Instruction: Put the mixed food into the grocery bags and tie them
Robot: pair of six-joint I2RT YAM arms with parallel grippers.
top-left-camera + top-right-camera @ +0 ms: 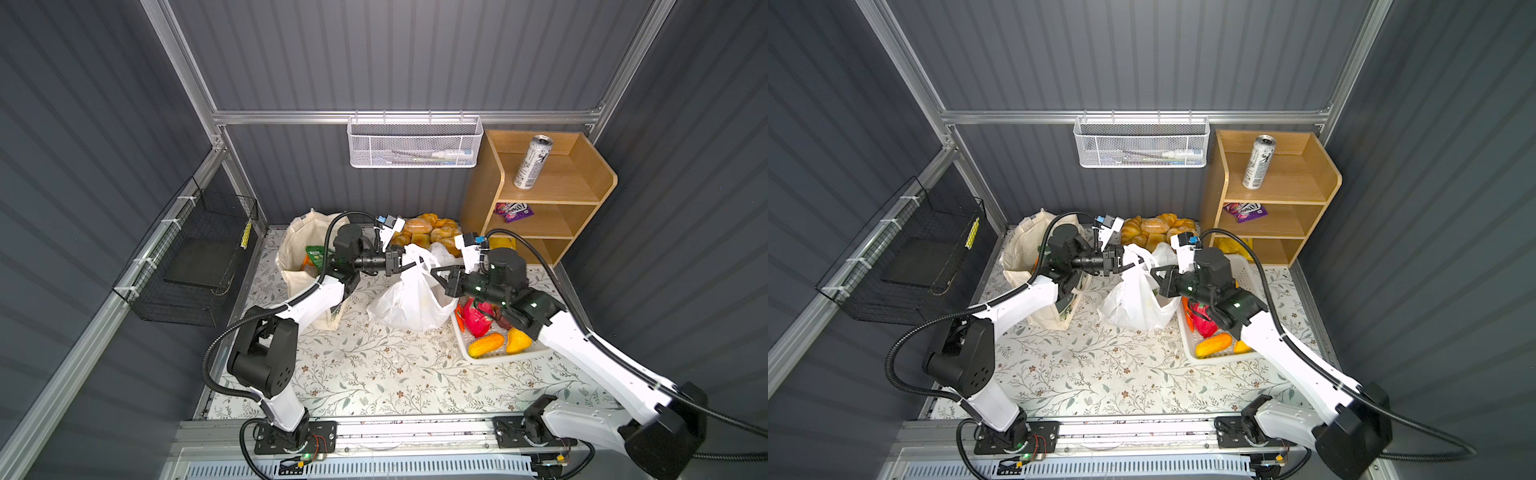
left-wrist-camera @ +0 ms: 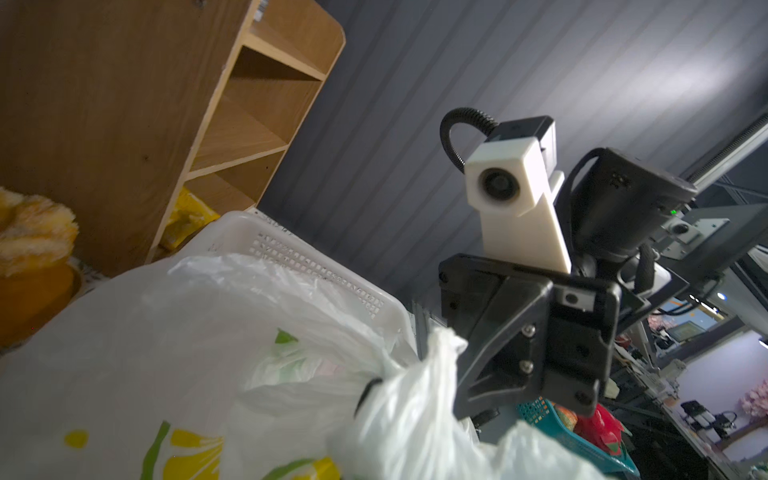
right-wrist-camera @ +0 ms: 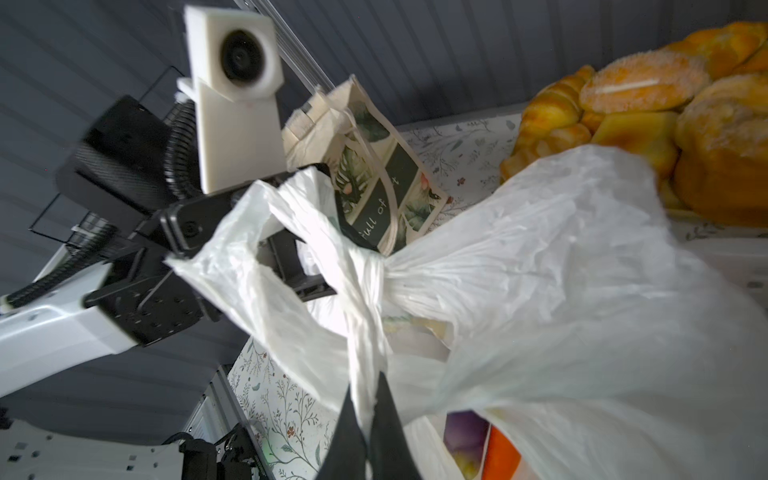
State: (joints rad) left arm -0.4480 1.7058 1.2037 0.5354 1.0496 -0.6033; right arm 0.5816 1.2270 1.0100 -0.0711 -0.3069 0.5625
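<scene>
I have the lemon-print plastic bag (image 1: 409, 301) sitting on the table (image 1: 374, 374) between the canvas tote (image 1: 297, 253) and the white basket (image 1: 490, 358), with my left gripper (image 1: 409, 263) and right gripper (image 1: 433, 272) each pinched tight on one of its twisted handles (image 3: 365, 328).

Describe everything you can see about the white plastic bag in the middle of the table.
The plastic bag is thin, crinkled, translucent white film with a yellow-and-green lemon print. It sits bulging on the floral table, between the canvas tote and the white basket. Orange and purple things show past its edge. Its handles are crossed and twisted at the neck. The left gripper pinches one, the right gripper the other.
</scene>
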